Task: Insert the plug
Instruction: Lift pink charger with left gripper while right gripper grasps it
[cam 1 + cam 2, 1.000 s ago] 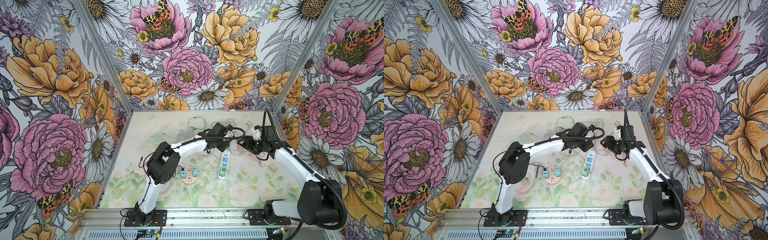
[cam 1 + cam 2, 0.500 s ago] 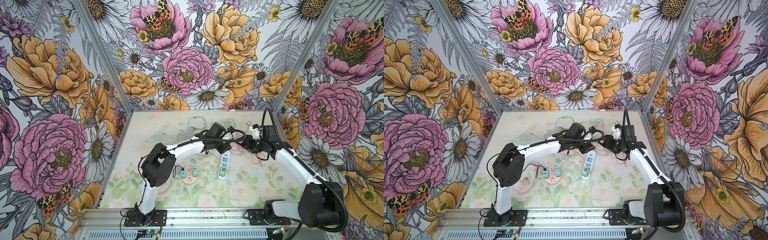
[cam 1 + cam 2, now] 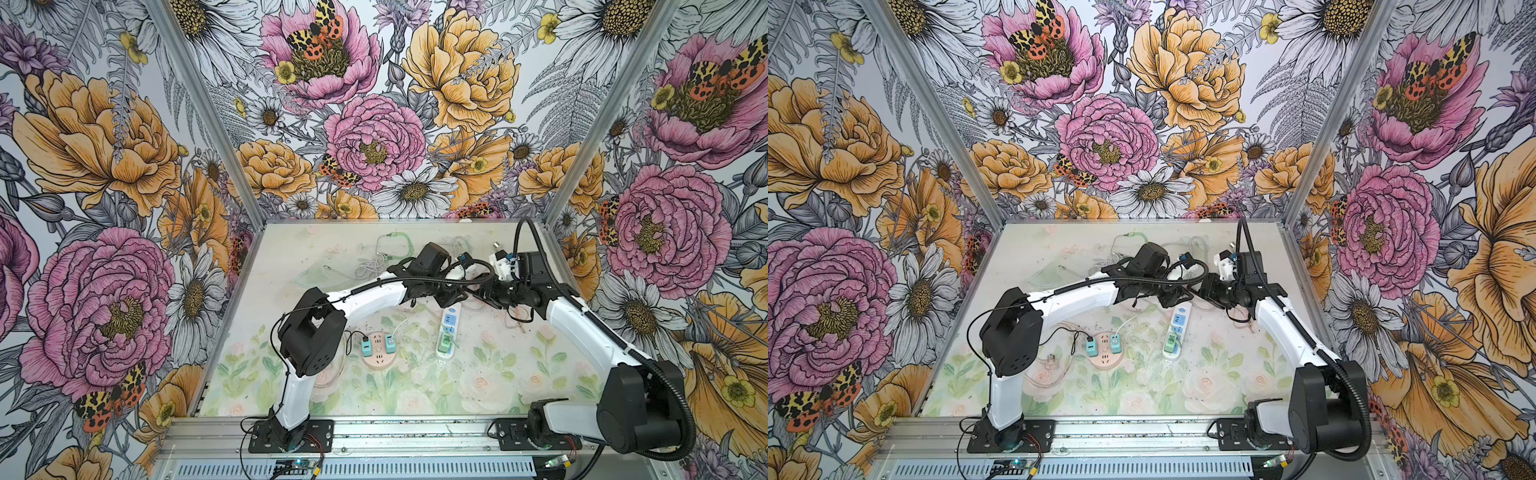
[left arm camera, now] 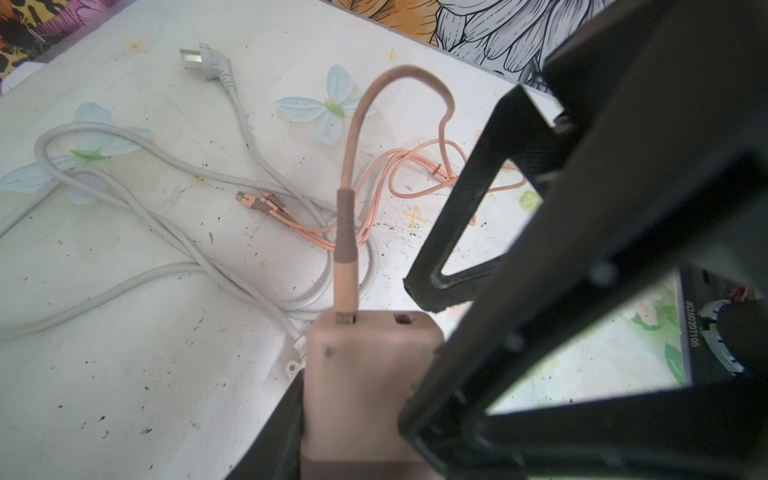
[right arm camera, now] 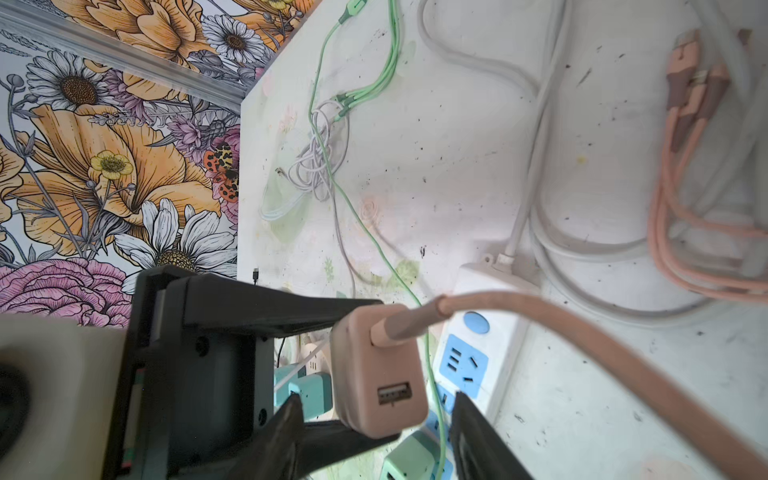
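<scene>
Two hands at pink adapter (image 4: 365, 374): left hand (image 5: 361, 370) clamps its flat sides; right hand (image 5: 376, 399) open around it. Likely light, rigid, smooth; stiff cable (image 4: 347, 224) may tug.

The pink adapter (image 5: 374, 357) in the left gripper (image 5: 370, 372) is smooth matt plastic, its cable (image 5: 540, 318) possibly rubbery. Below that claw, the power strip (image 5: 482, 286) is smooth white plastic and the table (image 5: 457, 166) matt and scuffed.

Left arm (image 3: 365, 295) and right arm (image 3: 582, 328) extended forward, left fingers (image 5: 270, 309) clamped, right fingers (image 5: 478, 440) spread.
</scene>
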Controlling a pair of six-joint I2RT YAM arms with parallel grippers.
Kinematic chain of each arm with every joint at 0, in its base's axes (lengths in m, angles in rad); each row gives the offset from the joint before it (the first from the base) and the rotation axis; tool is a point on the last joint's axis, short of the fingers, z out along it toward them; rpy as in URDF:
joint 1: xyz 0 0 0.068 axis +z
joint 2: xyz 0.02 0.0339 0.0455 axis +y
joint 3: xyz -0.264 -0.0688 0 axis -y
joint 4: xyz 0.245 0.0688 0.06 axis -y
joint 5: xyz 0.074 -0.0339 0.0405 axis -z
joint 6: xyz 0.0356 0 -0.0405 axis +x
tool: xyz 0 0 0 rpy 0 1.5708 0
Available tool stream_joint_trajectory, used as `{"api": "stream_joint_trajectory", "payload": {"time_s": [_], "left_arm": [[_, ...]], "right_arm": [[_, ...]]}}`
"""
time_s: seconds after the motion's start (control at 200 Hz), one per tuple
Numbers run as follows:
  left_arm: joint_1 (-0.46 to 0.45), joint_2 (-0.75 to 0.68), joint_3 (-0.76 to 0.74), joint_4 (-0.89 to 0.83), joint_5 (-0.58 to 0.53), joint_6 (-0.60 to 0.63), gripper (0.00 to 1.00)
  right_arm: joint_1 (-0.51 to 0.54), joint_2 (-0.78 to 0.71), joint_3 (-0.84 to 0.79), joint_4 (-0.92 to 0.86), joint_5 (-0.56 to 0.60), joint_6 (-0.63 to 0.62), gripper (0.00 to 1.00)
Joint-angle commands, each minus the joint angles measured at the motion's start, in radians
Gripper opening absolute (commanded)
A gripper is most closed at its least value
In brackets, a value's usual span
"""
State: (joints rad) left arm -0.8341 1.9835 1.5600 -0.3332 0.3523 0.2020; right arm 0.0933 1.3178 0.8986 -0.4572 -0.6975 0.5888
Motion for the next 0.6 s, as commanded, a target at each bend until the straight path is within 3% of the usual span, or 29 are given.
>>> {"api": "stream_joint_trajectory", "payload": {"time_s": [0.0, 0.38, 0.595], "left_arm": [[-0.005, -0.053, 0.008, 0.016, 0.048, 0.034, 0.36], [-0.009, -0.049, 0.017, 0.017, 0.083, 0.051, 0.36], [-0.013, -0.054, 0.028, 0.025, 0.102, 0.056, 0.36]], "right_arm": [[0.008, 0.011, -0.001, 0.028, -0.018, -0.015, 0.57], [0.020, 0.014, -0.009, 0.028, -0.033, -0.002, 0.46], [0.022, 0.000, -0.016, 0.027, -0.037, 0.008, 0.27]]}}
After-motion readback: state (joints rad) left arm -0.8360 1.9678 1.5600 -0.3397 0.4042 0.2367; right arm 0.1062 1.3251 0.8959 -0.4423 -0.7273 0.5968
